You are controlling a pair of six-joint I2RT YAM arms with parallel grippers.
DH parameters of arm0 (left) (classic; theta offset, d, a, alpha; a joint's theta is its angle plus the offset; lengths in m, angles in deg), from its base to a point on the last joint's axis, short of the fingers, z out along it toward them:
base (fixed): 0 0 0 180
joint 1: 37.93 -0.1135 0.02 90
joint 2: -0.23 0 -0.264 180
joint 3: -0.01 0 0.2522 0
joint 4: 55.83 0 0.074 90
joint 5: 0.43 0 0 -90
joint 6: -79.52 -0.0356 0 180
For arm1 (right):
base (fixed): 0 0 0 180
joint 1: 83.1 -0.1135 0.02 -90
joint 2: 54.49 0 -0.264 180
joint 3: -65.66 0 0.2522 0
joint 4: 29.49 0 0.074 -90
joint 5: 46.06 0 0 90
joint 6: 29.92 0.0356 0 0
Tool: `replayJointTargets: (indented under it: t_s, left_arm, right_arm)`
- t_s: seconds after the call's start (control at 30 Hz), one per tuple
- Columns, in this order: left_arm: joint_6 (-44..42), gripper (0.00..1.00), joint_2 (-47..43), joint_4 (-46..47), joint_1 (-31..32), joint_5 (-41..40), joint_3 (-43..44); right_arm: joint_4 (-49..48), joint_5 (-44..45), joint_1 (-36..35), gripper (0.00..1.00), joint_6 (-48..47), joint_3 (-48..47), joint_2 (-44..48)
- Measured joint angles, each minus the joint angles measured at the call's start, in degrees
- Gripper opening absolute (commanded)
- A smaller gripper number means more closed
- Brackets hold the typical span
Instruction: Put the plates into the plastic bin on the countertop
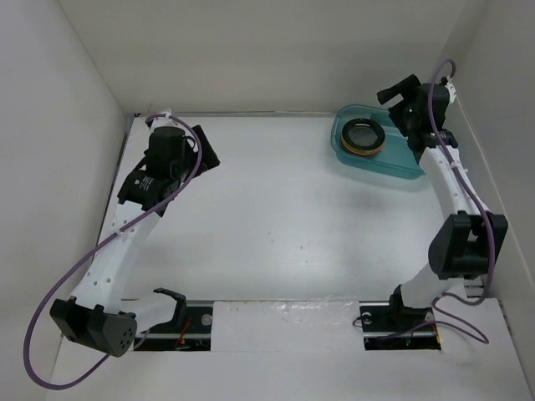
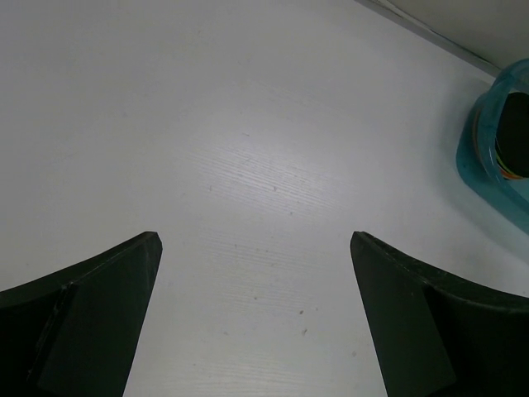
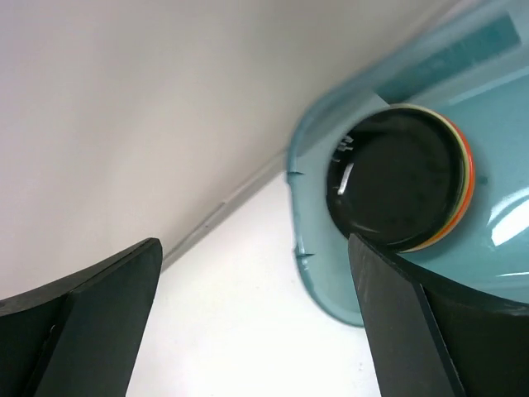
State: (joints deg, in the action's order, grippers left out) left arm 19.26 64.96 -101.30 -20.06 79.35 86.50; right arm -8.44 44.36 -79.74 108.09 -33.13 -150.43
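The teal-blue plastic bin point(image 1: 399, 165) stands at the far right of the white countertop point(image 1: 276, 209). A stack of plates point(image 1: 365, 138) sits in its left end, a black one on top, with cream and orange rims below it. In the right wrist view the stack point(image 3: 397, 178) lies inside the bin's rim point(image 3: 302, 211). My right gripper point(image 1: 394, 98) point(image 3: 254, 241) is open and empty, above the bin's far edge. My left gripper point(image 1: 209, 150) point(image 2: 256, 240) is open and empty over bare countertop at the far left. The bin point(image 2: 488, 157) shows at the right edge of the left wrist view.
White walls close the countertop at the back, left and right; the back wall seam point(image 3: 215, 215) runs just behind the bin. Both arm bases point(image 1: 393, 322) and purple cables point(image 1: 50, 309) are at the near edge.
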Motion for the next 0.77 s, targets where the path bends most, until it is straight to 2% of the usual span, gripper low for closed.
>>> replayJointTargets:
  t_s: [0.17,0.37,0.53,0.77]
  left_arm:
    - [-0.87,1.0,1.97,-3.23,0.0,-2.99,5.51]
    - [-1.62,1.0,0.37,-4.74,0.0,-8.74,11.93]
    - [-1.64,1.0,-6.45,-5.09,0.0,-11.65,11.89]
    - [-1.16,1.0,-21.73,-6.23,0.11,-17.59,7.3]
  right_arm:
    - [4.22,7.17,-7.48,1.0,-4.68,1.68,11.67]
    - [14.75,16.74,-20.85,1.0,-9.84,5.68,26.82]
    - [21.16,21.88,-31.58,1.0,-13.11,8.59,41.9]
    - [30.27,25.66,-36.11,1.0,-15.39,8.72,55.49]
